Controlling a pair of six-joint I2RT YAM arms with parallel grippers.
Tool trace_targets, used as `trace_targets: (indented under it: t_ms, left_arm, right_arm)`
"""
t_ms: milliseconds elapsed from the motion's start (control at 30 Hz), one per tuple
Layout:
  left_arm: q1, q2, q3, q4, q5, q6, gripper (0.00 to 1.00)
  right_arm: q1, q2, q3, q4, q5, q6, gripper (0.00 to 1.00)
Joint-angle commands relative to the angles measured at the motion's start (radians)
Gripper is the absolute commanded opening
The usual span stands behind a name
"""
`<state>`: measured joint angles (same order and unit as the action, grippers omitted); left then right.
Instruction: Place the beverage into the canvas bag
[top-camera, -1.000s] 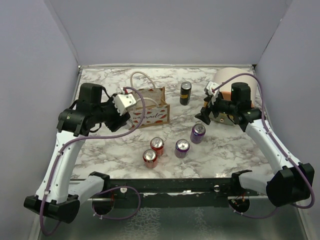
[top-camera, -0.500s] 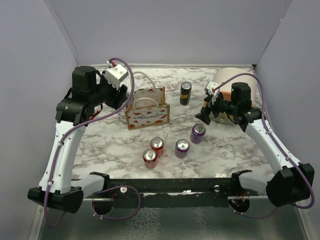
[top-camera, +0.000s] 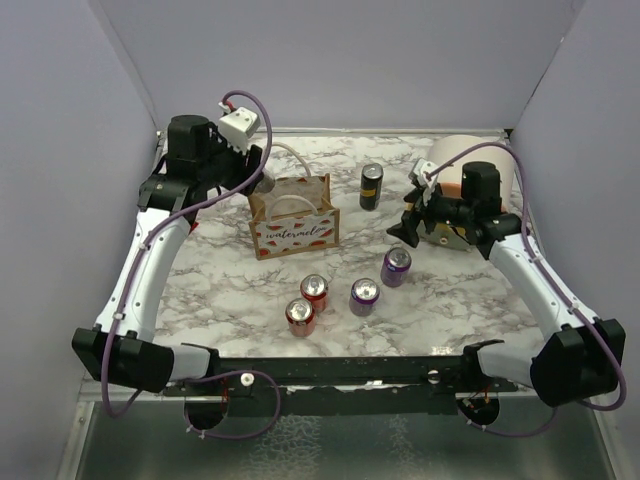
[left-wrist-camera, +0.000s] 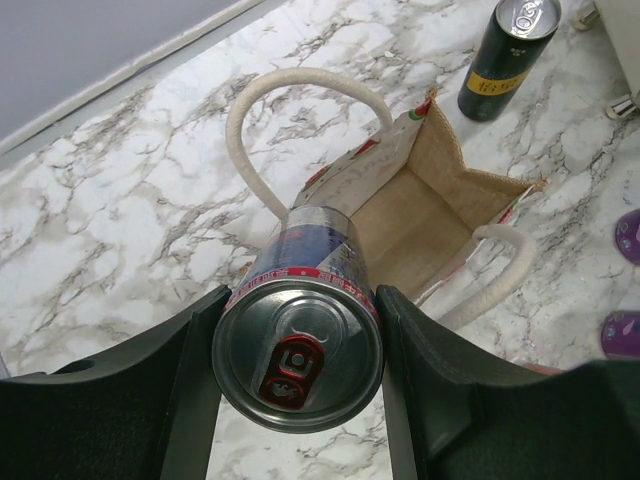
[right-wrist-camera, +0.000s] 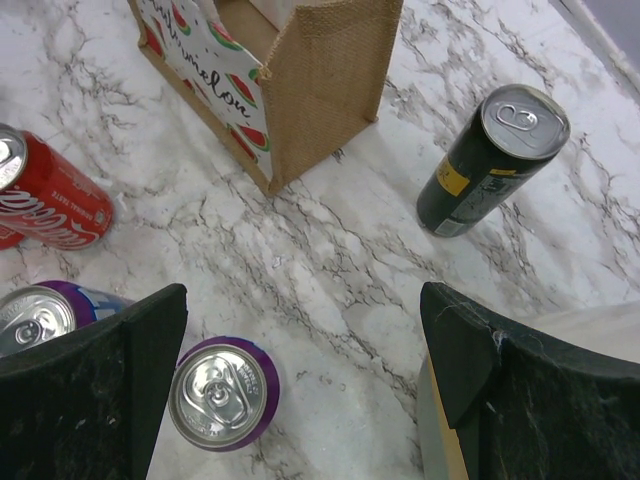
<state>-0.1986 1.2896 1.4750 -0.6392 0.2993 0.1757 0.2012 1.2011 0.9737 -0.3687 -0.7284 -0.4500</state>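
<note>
A robotics lab test cell: plain lilac-grey panels (top-camera: 330, 60) box in the white marble-patterned worktop (top-camera: 220, 290) beneath the jaws, and two cabled white-and-black robot arms (top-camera: 150, 270) (top-camera: 540, 285) stand bolted to a black metal rail (top-camera: 340, 372) at the worktop's front edge.

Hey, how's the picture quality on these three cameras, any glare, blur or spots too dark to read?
Top external view: soft even light, faint shadows by the canvas bag, nothing blurred. Left wrist view: held can sharp, dull sheen on its lid, left fingers near-black with little detail. Right wrist view: sharp, bright highlights on the lids of the purple cans, right fingers equally dark.
</note>
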Motion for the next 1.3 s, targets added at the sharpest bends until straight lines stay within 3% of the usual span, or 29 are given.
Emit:
trace_targets:
  t_ms: [0, 167, 433, 733, 1100, 1267]
  left_arm:
    - [-0.012, 0.029, 0.035, 0.105, 0.076, -0.048, 0.0]
    - [-0.029, 0.081, 0.043, 0.127, 0.096, -0.055, 0.0]
    - [-0.044, 0.158, 0.05, 0.139, 0.147, -0.038, 0.0]
    - [-0.047, 0.23, 0.05, 0.153, 0.191, -0.055, 0.0]
    - [-0.06, 0.331, 0.07, 0.138, 0.158, -0.02, 0.0]
    - [-0.062, 0.36, 0.081, 0.099, 0.1, 0.032, 0.0]
  right_arm:
    - [0.017, 0.058, 0.063, 0.08, -0.066, 0.052, 0.99]
    - [0.075, 0.166, 0.17, 0.138, -0.027, 0.128, 0.93]
    - [0.232, 0.405, 0.394, 0.154, 0.192, 0.287, 0.84]
    - [0.331, 0.657, 0.62, 0.053, 0.336, 0.394, 0.78]
    - [0.376, 0.722, 0.632, 0.01, 0.388, 0.418, 0.75]
    - [0.379, 0.72, 0.618, 0.016, 0.486, 0.421, 0.65]
